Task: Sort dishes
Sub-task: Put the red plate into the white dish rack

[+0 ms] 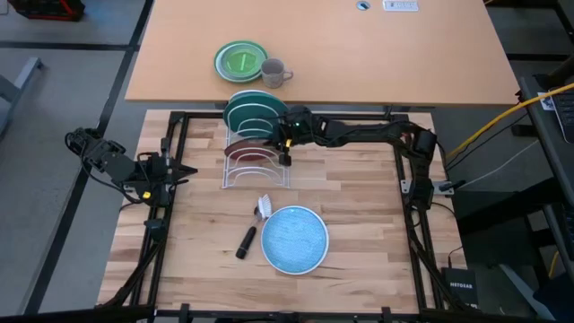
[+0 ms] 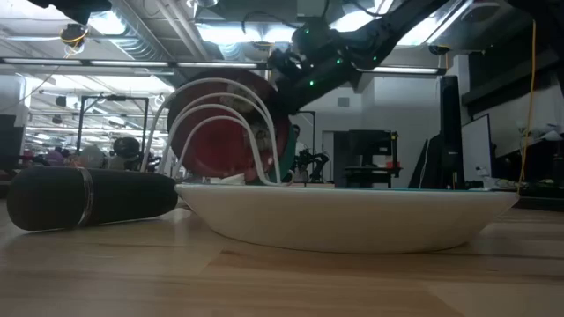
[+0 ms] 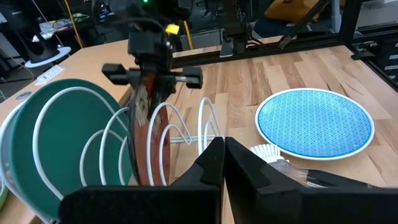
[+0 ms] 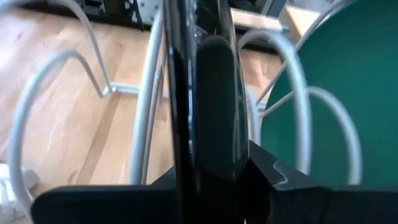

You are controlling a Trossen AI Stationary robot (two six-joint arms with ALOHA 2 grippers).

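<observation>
A white wire rack [image 1: 257, 166] stands on the wooden table. The plain teal plate [image 1: 254, 111] stands upright in its far slot. The dark red patterned plate [image 1: 251, 149] stands on edge one slot nearer, its lower part down among the wires. My right gripper [image 1: 287, 142] reaches in from the table's right and is shut on this plate. The light blue speckled plate [image 1: 294, 239] lies flat near the table's front. The white plate is in the rack behind the teal plate. My left gripper [image 1: 184, 170] waits at the table's left edge with its fingers [image 3: 214, 163] together. My right gripper pinches the dark red plate's upper rim [image 3: 151, 87] between its two fingers, one on each face, coming from above and from the table's right. The rim [image 4: 205, 93] runs straight between the fingers. The plate stands upright on edge between the rack's wires [image 3: 163, 134].
A black-handled dish brush [image 1: 252, 231] lies just left of the light blue plate. A smaller green plate [image 1: 240, 61] and a grey mug [image 1: 273, 73] sit on the far table beyond the rack. The rack's nearer slots [image 1: 260, 175] hold nothing.
</observation>
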